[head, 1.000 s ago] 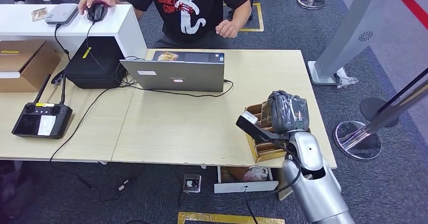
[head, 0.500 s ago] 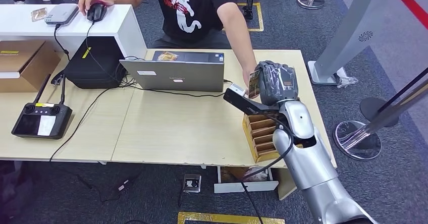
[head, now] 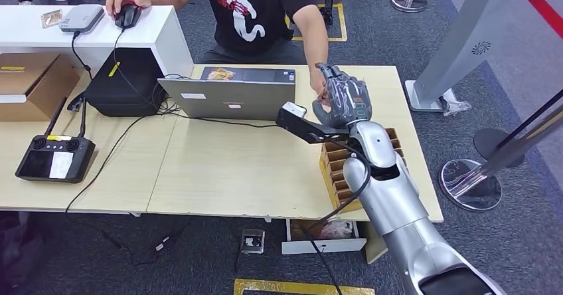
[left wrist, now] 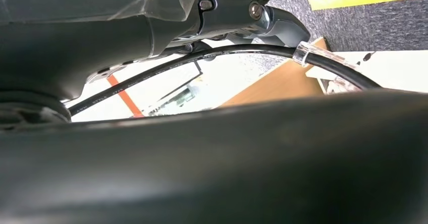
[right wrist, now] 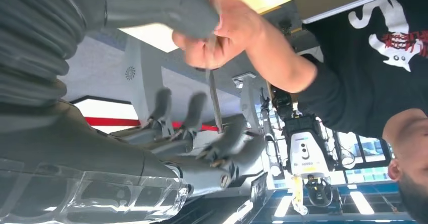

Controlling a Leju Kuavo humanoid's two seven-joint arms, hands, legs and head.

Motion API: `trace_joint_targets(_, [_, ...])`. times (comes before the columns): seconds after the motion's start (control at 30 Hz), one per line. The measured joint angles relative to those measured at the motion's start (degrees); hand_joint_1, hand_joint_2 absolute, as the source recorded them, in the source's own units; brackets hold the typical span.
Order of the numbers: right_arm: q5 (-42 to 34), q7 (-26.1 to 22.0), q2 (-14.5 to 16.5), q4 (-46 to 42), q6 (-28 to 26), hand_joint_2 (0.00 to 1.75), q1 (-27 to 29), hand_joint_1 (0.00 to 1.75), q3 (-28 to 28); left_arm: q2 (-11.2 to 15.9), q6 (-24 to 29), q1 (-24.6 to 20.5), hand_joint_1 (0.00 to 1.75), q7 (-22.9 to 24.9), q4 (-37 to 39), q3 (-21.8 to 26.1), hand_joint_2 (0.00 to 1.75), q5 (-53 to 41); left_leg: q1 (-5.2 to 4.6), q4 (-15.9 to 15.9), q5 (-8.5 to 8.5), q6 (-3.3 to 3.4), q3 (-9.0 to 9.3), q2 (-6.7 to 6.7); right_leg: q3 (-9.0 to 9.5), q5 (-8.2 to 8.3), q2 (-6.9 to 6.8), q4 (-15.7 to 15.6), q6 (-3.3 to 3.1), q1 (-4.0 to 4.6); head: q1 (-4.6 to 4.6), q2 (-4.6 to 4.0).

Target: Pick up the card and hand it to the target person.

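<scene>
Change: the right hand (head: pixel 342 99) had risen from the wooden rack (head: pixel 345 175) toward the person's hand (head: pixel 319 86), so handover looked near.
Hold: thumb and fingers were open, person's hand (right wrist: pixel 222 32) gripping the card.
Card axis: edge-on, running hand to hand.

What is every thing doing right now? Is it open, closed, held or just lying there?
Card: held edge-on in the person's fingers, the right hand's fingers open.
Right hand: raised over the table, open.
Person's hand: closed on the card.
Laptop: open, facing the person.
Wooden organizer: on the table, slots open upward.
Remote controller: lying flat, untouched.
</scene>
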Motion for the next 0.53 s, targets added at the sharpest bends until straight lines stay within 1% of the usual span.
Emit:
trace_joint_targets(0.17, [-6.1, -2.4, -1.1, -3.0, 2.1, 1.75, 1.2, 0.00, -3.1, 0.0, 0.1, 0.0, 0.00, 0.2, 0.0, 0.1, 0.00, 0.0, 0.00, 0.0, -0.01, 0.01, -0.03, -0.11, -0.01, -0.04, -0.10, 0.0, 0.01, 0.00, 0.00, 0.00])
trace_joint_targets(0.27, [-10.5, -4.2, -2.7, -5.2, 4.4, 1.75, 2.4, 0.00, -4.9, 0.1, 0.2, 0.1, 0.00, 0.3, 0.0, 0.2, 0.00, 0.0, 0.02, 0.0, 0.02, 0.01, 0.01, -0.19, 0.06, -0.03, -0.19, 0.0, 0.01, 0.02, 0.00, 0.00])
trace_joint_targets(0.37, [-18.3, -6.9, -5.2, -7.3, 8.7, 1.75, 4.0, 0.00, -7.7, 0.2, 0.3, 0.1, 0.00, 0.2, 0.0, -0.1, 0.00, -0.3, 0.03, 0.0, 0.05, 0.02, 0.02, -0.33, 0.10, -0.04, -0.32, -0.1, 0.01, 0.04, 0.00, 0.00])
trace_joint_targets(0.5, [-34.4, -11.7, -10.0, -8.3, 17.8, 1.75, 5.5, 0.00, -13.9, 0.3, 0.7, 0.2, 0.00, -0.2, -0.1, -0.9, 0.00, -1.2, 0.04, 0.0, 0.07, 0.04, -0.02, -0.49, 0.12, -0.05, -0.48, -0.1, 0.04, 0.04, 0.00, 0.00])
trace_joint_targets(0.53, [-35.9, -12.3, -10.7, -8.2, 18.7, 1.75, 5.7, 0.00, -14.4, 0.4, 0.7, 0.2, 0.00, -0.2, -0.1, -1.0, 0.00, -1.3, 0.03, 0.0, 0.06, 0.04, -0.04, -0.50, 0.12, -0.06, -0.49, -0.1, 0.04, 0.04, 0.00, 0.00])
